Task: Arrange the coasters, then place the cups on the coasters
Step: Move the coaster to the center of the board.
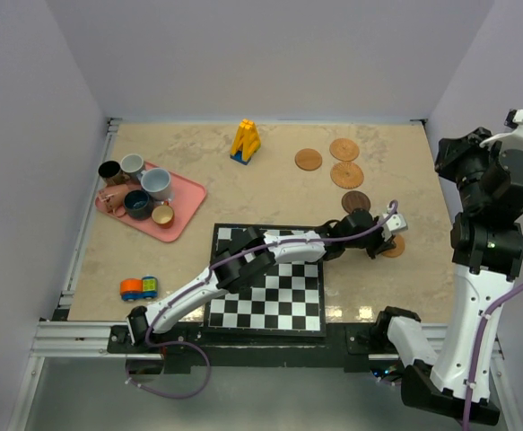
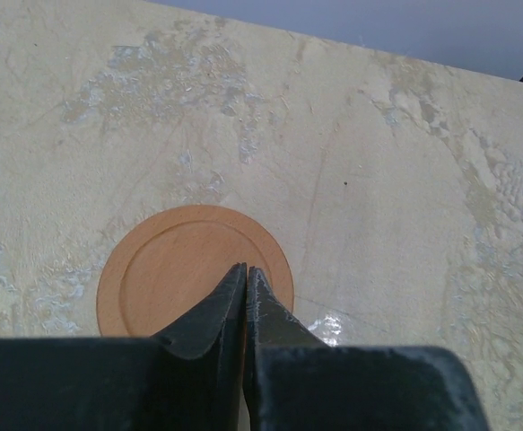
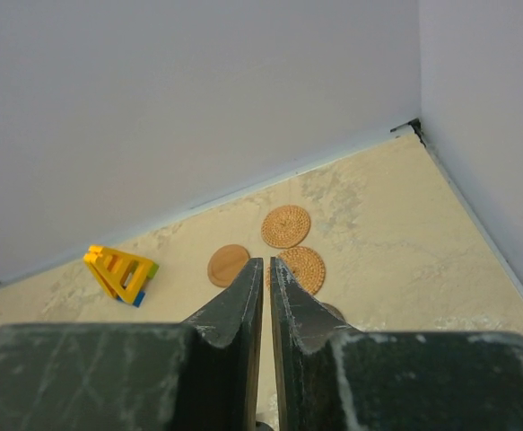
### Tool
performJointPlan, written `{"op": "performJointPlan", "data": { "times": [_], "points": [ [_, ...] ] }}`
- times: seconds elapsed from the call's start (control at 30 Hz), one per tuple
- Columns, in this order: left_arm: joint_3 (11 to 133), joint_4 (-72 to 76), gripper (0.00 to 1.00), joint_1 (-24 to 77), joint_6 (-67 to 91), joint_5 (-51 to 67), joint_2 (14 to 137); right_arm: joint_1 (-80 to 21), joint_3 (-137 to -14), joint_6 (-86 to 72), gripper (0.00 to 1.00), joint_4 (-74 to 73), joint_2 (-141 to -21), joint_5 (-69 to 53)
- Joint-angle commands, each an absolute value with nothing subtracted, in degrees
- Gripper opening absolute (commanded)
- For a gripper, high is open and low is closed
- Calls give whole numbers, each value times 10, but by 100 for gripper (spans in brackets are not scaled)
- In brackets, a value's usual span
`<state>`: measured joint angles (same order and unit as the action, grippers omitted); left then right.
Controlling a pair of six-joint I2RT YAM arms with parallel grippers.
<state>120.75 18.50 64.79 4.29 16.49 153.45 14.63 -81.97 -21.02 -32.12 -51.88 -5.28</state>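
Observation:
Reaching across the chessboard to the table's right side, my left gripper (image 1: 388, 238) (image 2: 245, 269) is shut, its tips over the left part of a smooth tan coaster (image 1: 397, 248) (image 2: 189, 269) that lies flat. Nothing shows between the jaws. Further back lie a smooth tan coaster (image 1: 309, 159) (image 3: 228, 265), two woven coasters (image 1: 344, 149) (image 1: 346, 174) (image 3: 285, 225) and a dark brown one (image 1: 355, 202). Several cups stand on the pink tray (image 1: 187, 191) at the left, among them pale blue-white (image 1: 156, 184), dark teal (image 1: 137, 204) and black (image 1: 110, 170). My right gripper (image 1: 448, 154) (image 3: 266, 265) hangs high at the right, shut and empty.
A chessboard (image 1: 265, 287) lies at the near middle under the left arm. At the back middle stands a yellow block toy (image 1: 246, 141) (image 3: 122, 272). An orange and blue toy car (image 1: 139, 287) sits near the front left. Walls close the table on three sides.

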Motion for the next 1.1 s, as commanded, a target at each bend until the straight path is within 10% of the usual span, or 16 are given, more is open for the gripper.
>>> {"op": "performJointPlan", "data": {
  "times": [0.0, 1.07],
  "points": [
    [1237, 205, 5, 648, 20, 160, 1546, 143, -811, -198, 12, -302, -509, -66],
    [961, 252, 0, 674, -4, 162, 1411, 142, -802, -192, 12, -301, -496, -62]
  ]
}}
